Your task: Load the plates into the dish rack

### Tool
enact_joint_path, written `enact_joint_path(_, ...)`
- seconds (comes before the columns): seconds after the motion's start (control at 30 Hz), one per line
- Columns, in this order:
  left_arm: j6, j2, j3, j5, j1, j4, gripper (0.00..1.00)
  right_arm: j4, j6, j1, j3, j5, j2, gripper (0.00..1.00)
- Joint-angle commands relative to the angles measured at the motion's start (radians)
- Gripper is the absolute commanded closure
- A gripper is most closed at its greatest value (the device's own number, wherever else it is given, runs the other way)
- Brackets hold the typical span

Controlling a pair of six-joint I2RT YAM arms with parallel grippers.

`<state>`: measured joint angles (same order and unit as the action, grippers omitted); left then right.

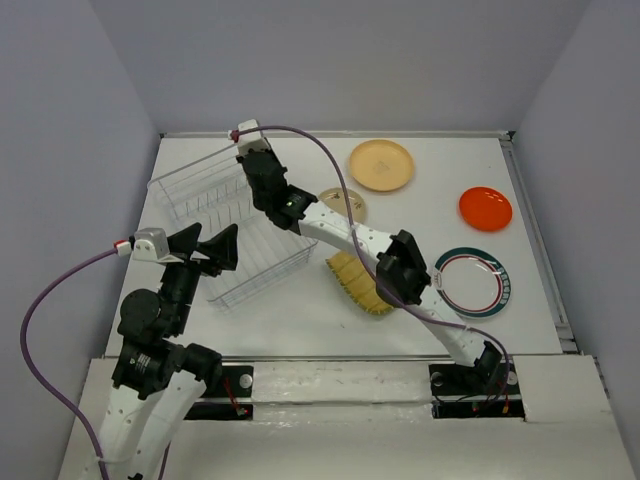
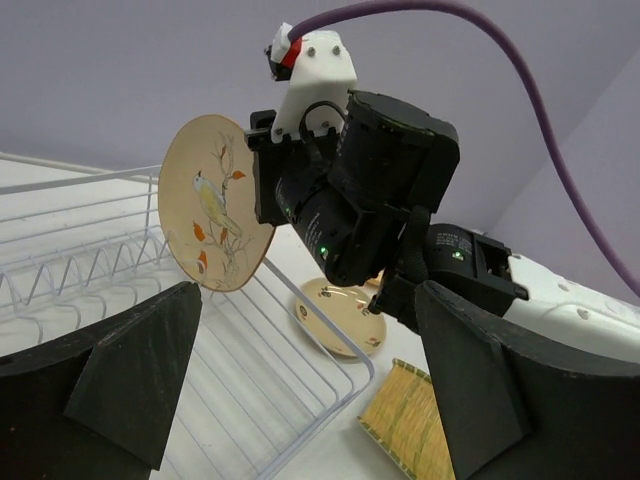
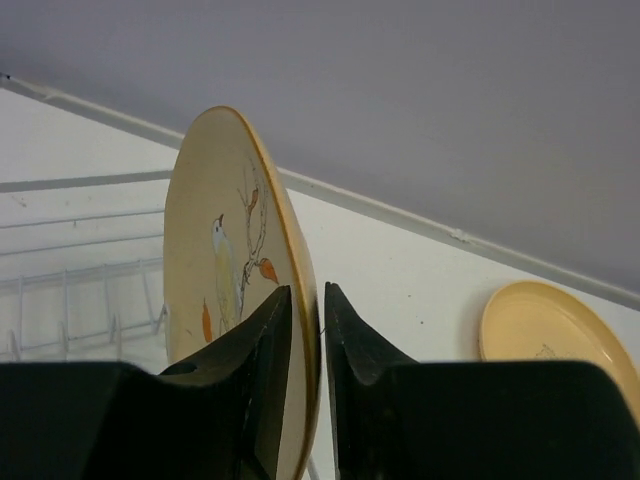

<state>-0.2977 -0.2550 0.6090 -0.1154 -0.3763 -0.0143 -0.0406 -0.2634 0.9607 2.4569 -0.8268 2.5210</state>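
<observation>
Rack [image 1: 200, 190] below plate [image 2: 210, 200]; left gripper [image 1: 208, 246] nearby

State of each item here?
bird plate: upright on edge, over dish rack.
right end effector: shut on bird plate.
dish rack: no plates seen inside.
left end effector: open, holding nothing.
large tan plate: lying flat.
small tan plate: lying flat.
red-orange plate: lying flat.
ringed plate: lying flat.
yellow ribbed plate: lying flat.
</observation>
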Motion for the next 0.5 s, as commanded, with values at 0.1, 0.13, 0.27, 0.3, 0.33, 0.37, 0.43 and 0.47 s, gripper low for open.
enact_joint_path(0.1, -0.003, -0.007, 0.031, -0.021, 0.014, 0.042, 0.01, -0.156, -0.091, 0.041, -0.042, -0.037, 0.025, 0.68)
enact_joint_path(0.13, -0.003, -0.006, 0.031, -0.021, 0.016, 0.04, 0.01, -0.157, -0.086, 0.041, -0.047, -0.04, 0.024, 0.66)
enact_joint_path(0.27, -0.004, -0.009, 0.032, -0.021, 0.016, 0.042, 0.01, -0.157, -0.036, 0.041, -0.088, -0.043, -0.004, 0.57)
enact_joint_path(0.3, -0.003, -0.009, 0.031, -0.021, 0.017, 0.042, 0.01, -0.156, -0.027, 0.041, -0.093, -0.049, -0.011, 0.57)
enact_joint_path(0.33, -0.003, -0.009, 0.031, -0.02, 0.016, 0.042, 0.01, -0.145, -0.016, 0.041, -0.099, -0.051, -0.034, 0.55)
enact_joint_path(0.37, -0.003, -0.01, 0.031, -0.02, 0.016, 0.042, 0.01, -0.134, 0.022, 0.041, -0.107, -0.051, -0.048, 0.53)
enact_joint_path(0.43, -0.003, -0.012, 0.029, -0.02, 0.017, 0.042, 0.01, -0.079, 0.073, 0.041, -0.131, -0.028, -0.085, 0.47)
enact_joint_path(0.47, -0.004, -0.015, 0.029, -0.018, 0.017, 0.042, 0.01, -0.058, 0.101, 0.041, -0.142, -0.011, -0.132, 0.45)
